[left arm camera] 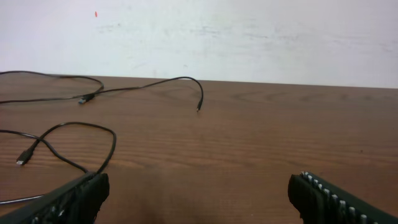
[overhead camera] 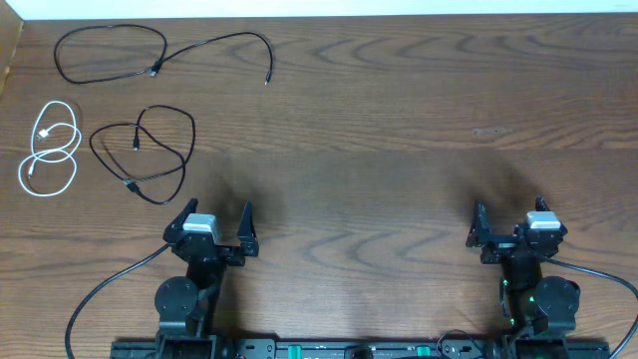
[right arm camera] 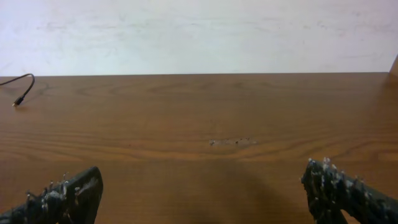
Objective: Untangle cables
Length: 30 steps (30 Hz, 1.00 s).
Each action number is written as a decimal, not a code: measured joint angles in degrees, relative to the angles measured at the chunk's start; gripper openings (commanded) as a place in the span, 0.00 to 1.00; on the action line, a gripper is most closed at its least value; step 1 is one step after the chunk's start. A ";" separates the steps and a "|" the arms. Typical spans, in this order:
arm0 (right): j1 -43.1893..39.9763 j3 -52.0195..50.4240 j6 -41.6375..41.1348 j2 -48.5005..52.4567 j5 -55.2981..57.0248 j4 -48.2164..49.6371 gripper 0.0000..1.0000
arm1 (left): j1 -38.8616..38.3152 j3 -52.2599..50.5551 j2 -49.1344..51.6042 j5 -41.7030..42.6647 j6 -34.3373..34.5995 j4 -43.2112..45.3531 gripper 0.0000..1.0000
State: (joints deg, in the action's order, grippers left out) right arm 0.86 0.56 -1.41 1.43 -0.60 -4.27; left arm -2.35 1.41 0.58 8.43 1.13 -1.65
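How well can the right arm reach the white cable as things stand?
Probably not. The white cable lies near the left edge of the table, while the right tool sits open at the far right; the looped black cable and left tool lie between.

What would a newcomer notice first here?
Three thin cables lie apart at the far left of the table, none crossing another: a long black cable by the far edge, a looped black cable nearer, and a white cable at the left edge. The left hand and right hand sit at the near edge, both open and holding nothing.
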 measured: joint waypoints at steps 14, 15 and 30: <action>0.00 0.00 0.00 0.00 0.00 0.00 0.99 | 0.02 0.00 0.00 0.00 0.00 0.00 0.98; 0.00 0.00 0.00 0.00 0.00 0.00 0.99 | 0.02 0.00 0.00 0.00 0.00 0.00 0.98; 0.00 0.00 0.00 0.00 0.00 0.00 0.99 | 0.02 0.00 0.00 0.00 0.00 0.00 0.98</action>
State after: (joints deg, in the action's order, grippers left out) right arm 0.86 0.56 -1.41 1.43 -0.60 -4.27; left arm -2.33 1.41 0.58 8.43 1.13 -1.65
